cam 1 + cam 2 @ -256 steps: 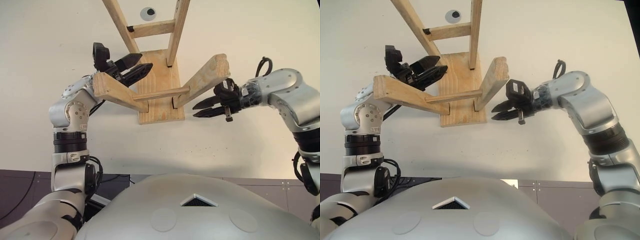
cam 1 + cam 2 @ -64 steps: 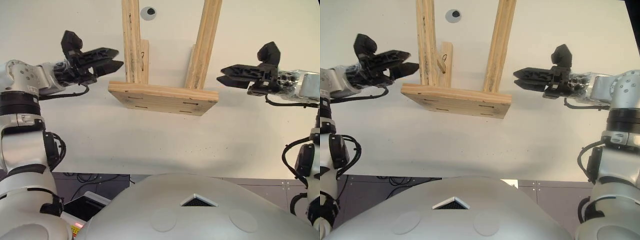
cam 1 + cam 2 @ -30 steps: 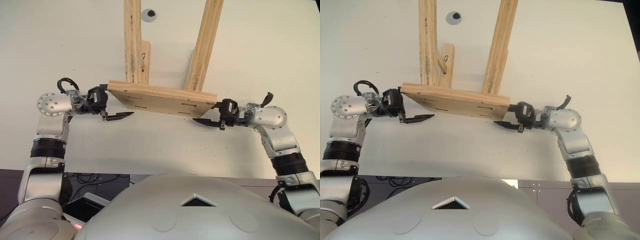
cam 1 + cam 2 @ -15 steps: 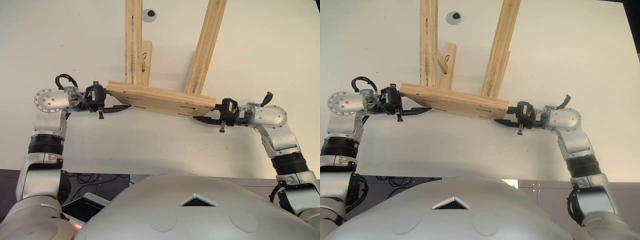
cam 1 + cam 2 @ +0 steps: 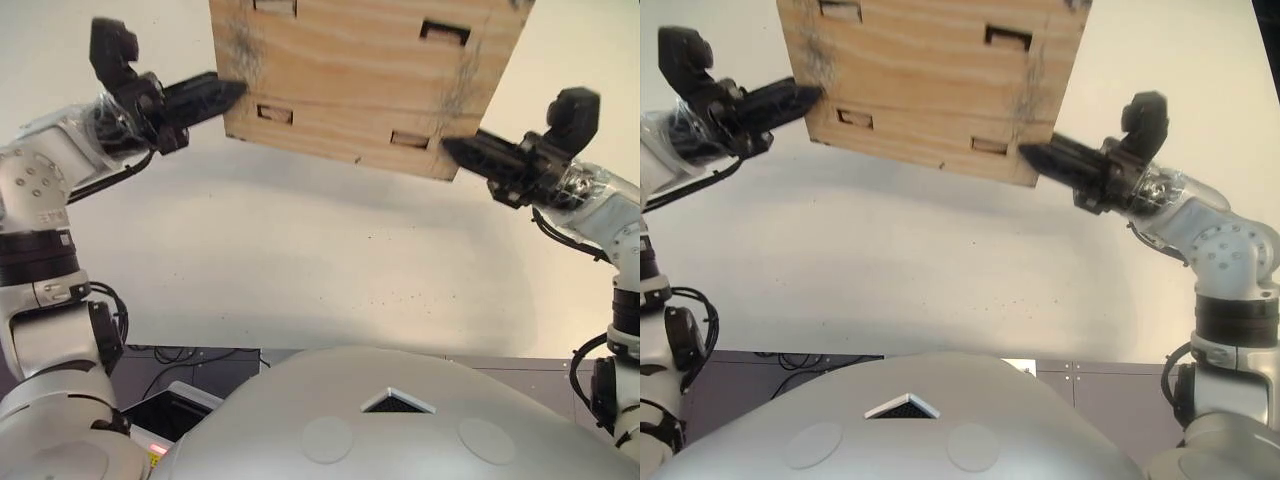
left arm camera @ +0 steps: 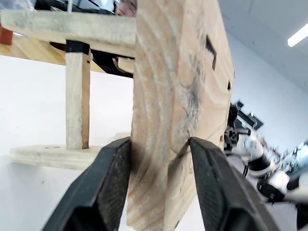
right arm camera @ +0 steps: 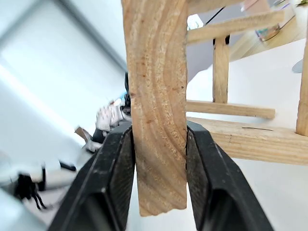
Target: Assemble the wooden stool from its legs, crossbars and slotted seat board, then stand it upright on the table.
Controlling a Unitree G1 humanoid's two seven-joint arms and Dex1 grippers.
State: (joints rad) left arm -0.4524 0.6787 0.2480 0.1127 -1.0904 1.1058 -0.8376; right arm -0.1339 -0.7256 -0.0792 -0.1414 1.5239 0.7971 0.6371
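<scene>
I am holding the slotted seat board by its two side edges, with its flat slotted face turned toward my head. My left jaws are closed on the left edge, one of the fingers pressing on each face of the board. My right jaws are clamping the right edge in the same way, and their fingers are touching the wood on both sides. Behind the board, the legs are pointing away from me over the white tabletop, with a crossbar joining them. The lowest leg is lying close to the tabletop, and I cannot tell whether they are touching.
</scene>
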